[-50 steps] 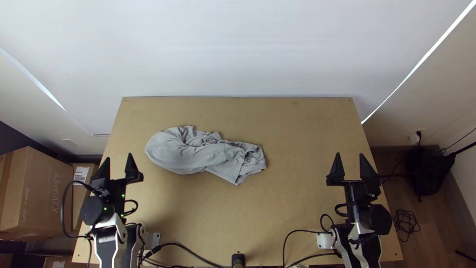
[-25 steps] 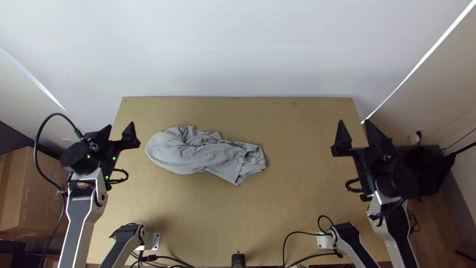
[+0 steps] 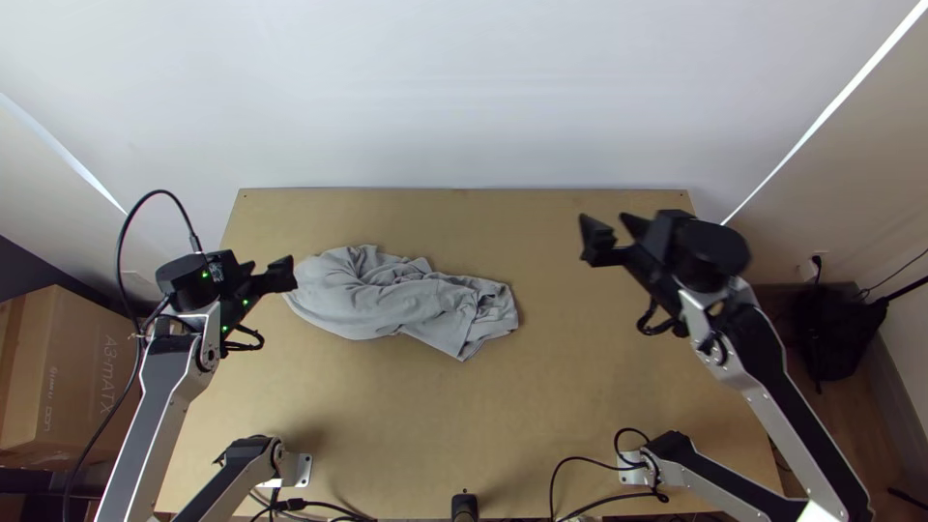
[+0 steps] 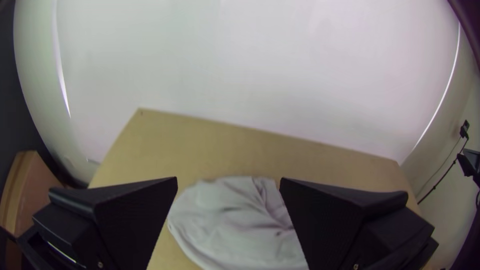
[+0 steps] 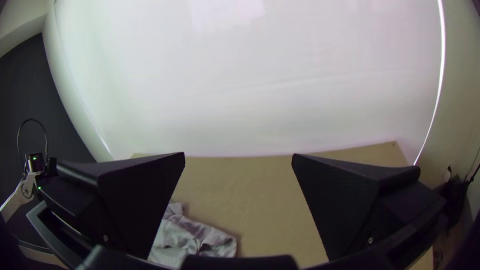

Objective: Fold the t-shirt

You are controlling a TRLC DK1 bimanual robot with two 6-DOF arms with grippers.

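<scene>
– Starting closest in, at the left gripper: pinching or spread?
– Spread, with a wide gap between the two flat black fingers.
– And at the right gripper?
– Spread too, just as plainly.
– On to the t-shirt, then?
– Just beside the left gripper's fingers in the top view, on the side toward the right gripper. Visible past the gap between those fingers in the left wrist view.
– Touching the closer finger or apart?
– Apart.
– Spread out or bunched?
– Bunched in a long, wrinkled grey heap, with the rounded end by the left fingers and the creased, layered end well apart from the right fingers.
– Lying on?
– On the light wooden table, between both pairs of fingers and out past the tips.
– Farther off?
– Left of the left fingers and back toward the arm's base, a cardboard box. Ahead of both pairs, past the table's far edge, a white wall.
</scene>
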